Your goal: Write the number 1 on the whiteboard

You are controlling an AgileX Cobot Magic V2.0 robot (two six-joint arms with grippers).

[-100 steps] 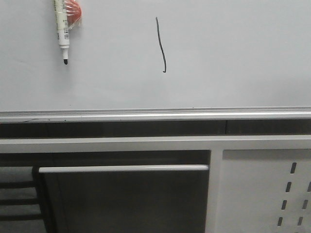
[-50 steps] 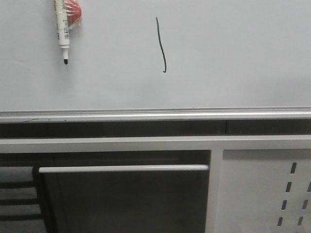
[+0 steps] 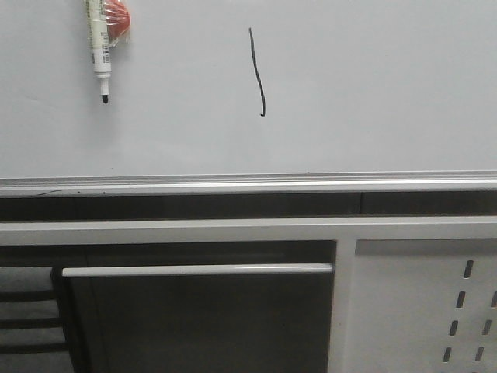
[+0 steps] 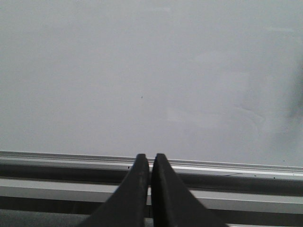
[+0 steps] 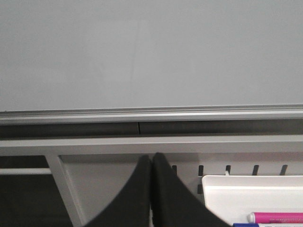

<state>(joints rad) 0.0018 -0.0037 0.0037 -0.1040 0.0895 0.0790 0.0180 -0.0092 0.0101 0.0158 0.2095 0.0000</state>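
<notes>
The whiteboard [image 3: 373, 85] fills the upper front view, with a silver rail [image 3: 248, 185] along its lower edge. The number 1 [image 3: 258, 71] is a thin black wavy vertical stroke near its top middle. A white marker pen [image 3: 98, 48] with a black tip hangs tip down at the top left, beside an orange-red holder [image 3: 116, 17]. My left gripper [image 4: 150, 158] is shut and empty, below the board's rail [image 4: 213, 166]. My right gripper [image 5: 151, 158] is shut and empty, lower, in front of the slotted panel [image 5: 104, 189]. Neither gripper shows in the front view.
Below the rail runs a dark gap and a white frame bar [image 3: 233, 230]. A white slotted panel [image 3: 419, 311] is at lower right and a horizontal bar [image 3: 194, 270] at lower left. A white tray [image 5: 251, 198] with a pink marker [image 5: 274, 217] sits by the right gripper.
</notes>
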